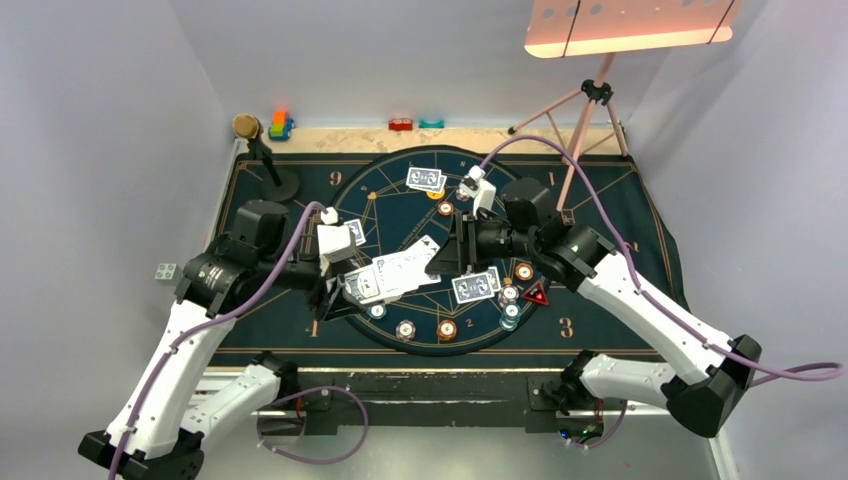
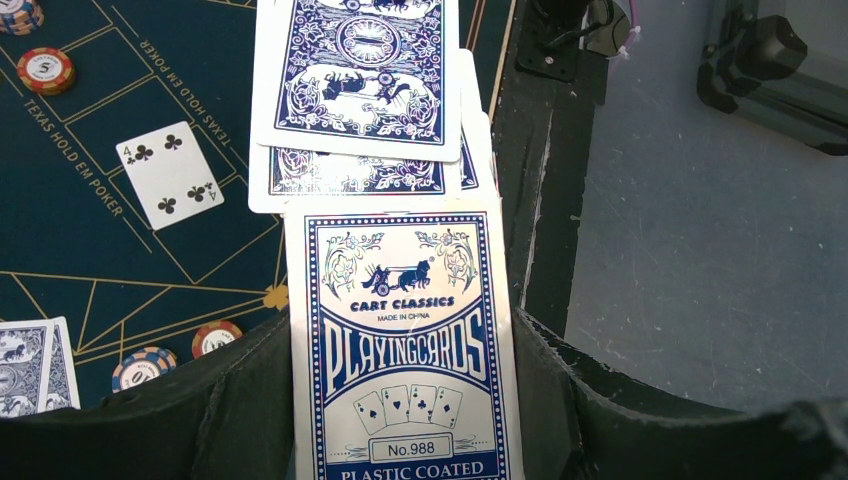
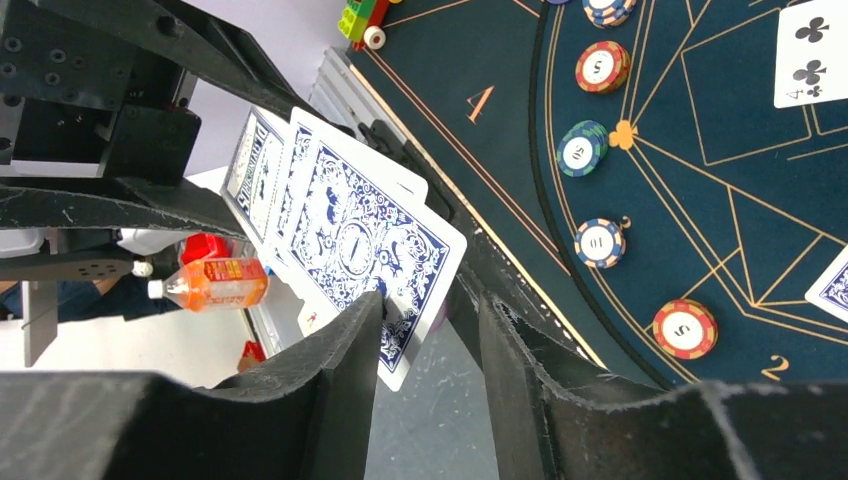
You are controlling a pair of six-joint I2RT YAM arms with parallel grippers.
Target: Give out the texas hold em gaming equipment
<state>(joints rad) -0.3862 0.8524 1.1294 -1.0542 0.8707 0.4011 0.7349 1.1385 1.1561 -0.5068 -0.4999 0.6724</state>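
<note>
The left hand (image 2: 400, 335) pinched the card pack (image 2: 400, 420) above the worktop (image 1: 350, 140), offering fanned cards (image 2: 350, 170) for dealing; the right hand (image 3: 430, 300) straddled the top card (image 3: 350, 220), grip impossible to tell

My left gripper (image 2: 400, 335) is clamped on the card pack (image 2: 400, 290). My right gripper (image 3: 430, 315) faces it, jaws apart.

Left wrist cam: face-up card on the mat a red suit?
No, the face-up card shows black clubs, a four.
</note>
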